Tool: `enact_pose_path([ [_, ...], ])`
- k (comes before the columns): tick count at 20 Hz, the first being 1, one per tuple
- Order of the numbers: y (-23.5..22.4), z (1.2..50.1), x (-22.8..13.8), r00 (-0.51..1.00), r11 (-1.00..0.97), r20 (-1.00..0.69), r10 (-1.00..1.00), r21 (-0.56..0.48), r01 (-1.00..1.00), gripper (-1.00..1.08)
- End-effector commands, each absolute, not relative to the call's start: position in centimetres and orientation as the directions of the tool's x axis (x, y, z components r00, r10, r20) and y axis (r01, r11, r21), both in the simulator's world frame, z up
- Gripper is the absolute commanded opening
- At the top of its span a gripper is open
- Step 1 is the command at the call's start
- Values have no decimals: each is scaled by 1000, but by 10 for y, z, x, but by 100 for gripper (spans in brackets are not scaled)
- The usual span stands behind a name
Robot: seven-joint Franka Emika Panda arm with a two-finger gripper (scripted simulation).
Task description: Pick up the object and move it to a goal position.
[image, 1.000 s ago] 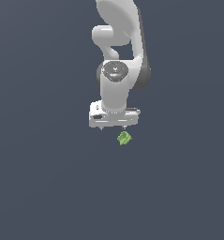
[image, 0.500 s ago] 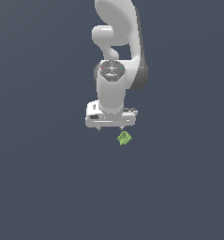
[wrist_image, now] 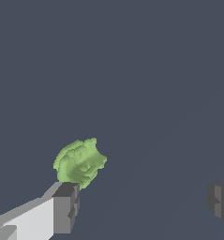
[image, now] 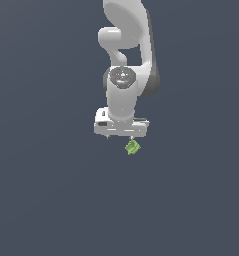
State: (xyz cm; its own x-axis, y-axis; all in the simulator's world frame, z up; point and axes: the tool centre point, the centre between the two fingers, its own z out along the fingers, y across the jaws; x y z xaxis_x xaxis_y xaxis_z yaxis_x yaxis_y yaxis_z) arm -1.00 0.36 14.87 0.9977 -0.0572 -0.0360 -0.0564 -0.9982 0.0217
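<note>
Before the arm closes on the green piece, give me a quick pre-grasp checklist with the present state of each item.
1. Gripper open: ok. The two fingers stand wide apart in the wrist view.
2. Green piece in sight: ok. It shows in both views.
3. Piece centred between the fingers: not ok. In the wrist view it lies close to one finger, far from the other.
4. Gripper low enough to close around the piece: cannot tell. In the exterior view the piece shows just below the gripper body, but depth is unclear.
5. Piece free of any grip: ok. Nothing is clamped on it.
6. Goal position marked: cannot tell. No marker shows.
</note>
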Motion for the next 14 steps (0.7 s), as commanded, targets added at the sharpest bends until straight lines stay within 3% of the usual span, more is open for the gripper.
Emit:
enact_pose_path([
  [1,8,146,-11,994,-995,-34,-102,21,-101,100],
  [14,33,128,-16,915,-915,-21,-403,18,-402,100],
])
